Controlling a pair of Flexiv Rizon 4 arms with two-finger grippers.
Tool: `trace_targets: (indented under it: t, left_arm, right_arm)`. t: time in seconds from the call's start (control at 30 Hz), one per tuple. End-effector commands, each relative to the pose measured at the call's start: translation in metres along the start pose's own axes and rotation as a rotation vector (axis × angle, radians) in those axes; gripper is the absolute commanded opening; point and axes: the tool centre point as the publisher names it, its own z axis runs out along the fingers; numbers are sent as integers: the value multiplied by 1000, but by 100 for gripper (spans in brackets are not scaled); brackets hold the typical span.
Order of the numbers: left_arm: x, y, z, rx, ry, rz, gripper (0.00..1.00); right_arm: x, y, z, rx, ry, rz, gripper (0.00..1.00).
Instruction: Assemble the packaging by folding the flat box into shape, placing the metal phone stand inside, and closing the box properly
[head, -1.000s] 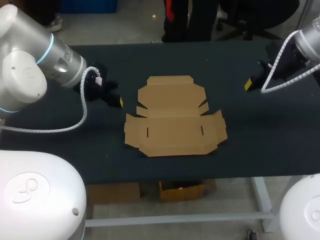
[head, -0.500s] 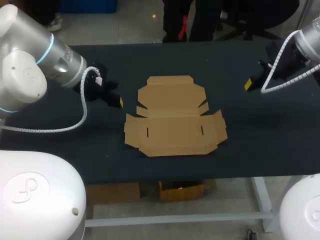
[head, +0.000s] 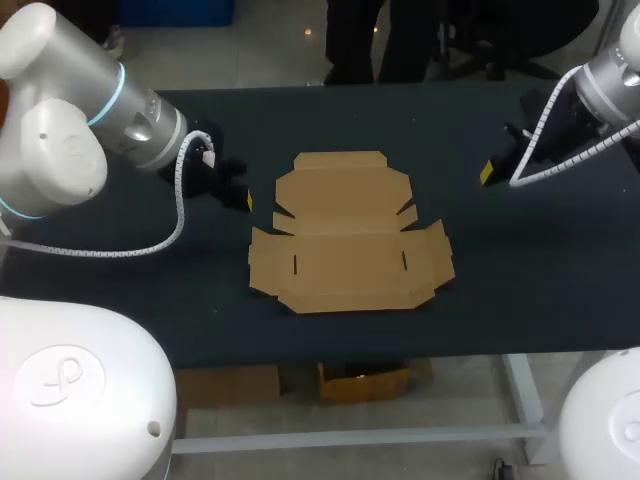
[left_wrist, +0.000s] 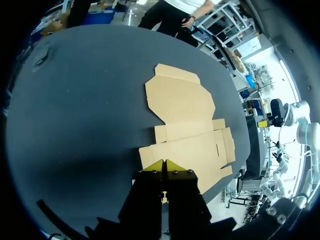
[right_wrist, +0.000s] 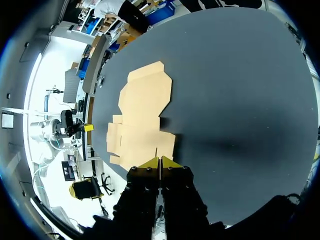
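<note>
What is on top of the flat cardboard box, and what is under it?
Nothing lies on the cardboard box; its whole face shows. It lies flat on the table, covering whatever is beneath.

Your table (head: 520, 300) has a dark, matte top that fills most of the head view. Below its near edge you can see a pale metal leg (head: 522, 400) and a crossbar (head: 350, 437). In the left wrist view a soft shadow (left_wrist: 85, 165) darkens the top.

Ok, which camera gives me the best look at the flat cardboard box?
The head view: the flat box lies wholly in sight from above, flaps and slots clear. The wrist views show it at a slant, ahead of the left gripper and the right gripper.
</note>
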Motion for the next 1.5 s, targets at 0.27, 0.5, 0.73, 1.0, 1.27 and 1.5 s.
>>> trace_targets:
  t: [0.27, 0.5, 0.73, 1.0, 1.27, 1.5]
  left_arm:
    - [-7, -14, 26, 3, -26, 1, 0]
    - [-15, -16, 39, 19, -33, 11, 0]
    - [-23, -19, 47, 22, -36, 6, 0]
    - [-29, -24, 53, 10, -30, 22, 0]
    - [-34, -27, 58, -7, -14, 9, 0]
    - [-34, -29, 57, -12, -7, 6, 0]
  right_arm:
    - [-9, 26, 39, 76, 3, -14, 0]
    - [-9, 33, 56, 84, -2, -8, 0]
    - [-6, 27, 69, 87, -10, 6, 0]
    - [-11, 24, 78, 92, 7, 26, 0]
    - [-15, 16, 87, 57, 10, 51, 0]
    - [-16, 11, 87, 13, 14, 40, 0]
